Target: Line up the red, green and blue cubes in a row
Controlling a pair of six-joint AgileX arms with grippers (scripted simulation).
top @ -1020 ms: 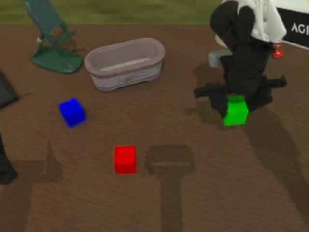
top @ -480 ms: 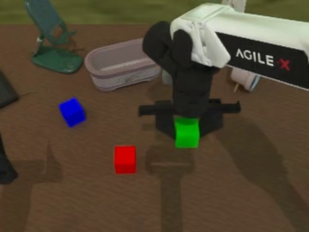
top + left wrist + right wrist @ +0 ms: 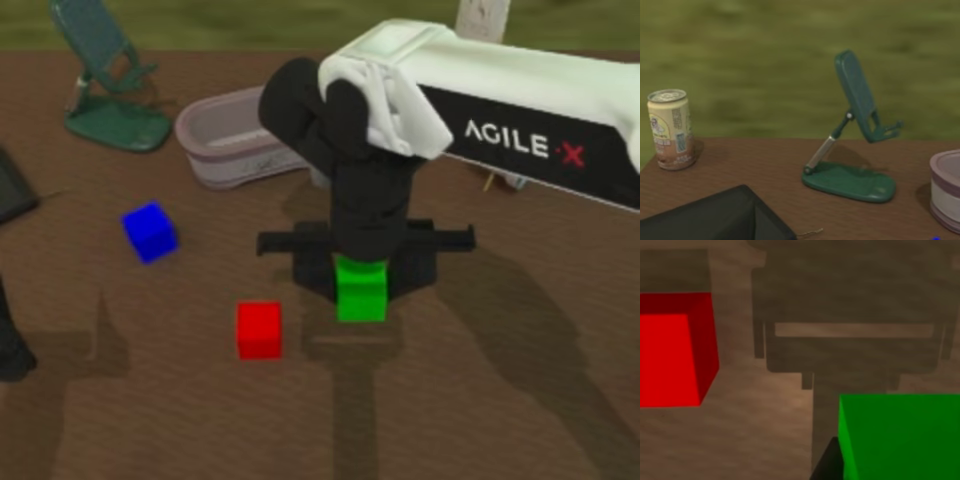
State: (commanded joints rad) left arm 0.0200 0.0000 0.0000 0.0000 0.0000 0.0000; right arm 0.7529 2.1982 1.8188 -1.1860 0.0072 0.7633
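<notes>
Since a second ago, the right hand [image 3: 361,292] has carried the green cube [image 3: 361,288] leftward; clamped on it, it hangs above the bench [image 3: 500,400], right of the red cube [image 3: 259,329]. The blue cube [image 3: 149,231] sits farther left.

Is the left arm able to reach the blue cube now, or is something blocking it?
Probably yes. The blue cube sits alone on the table's left side, nothing around it. The right hand, holding the green cube, is away by the red cube.
</notes>
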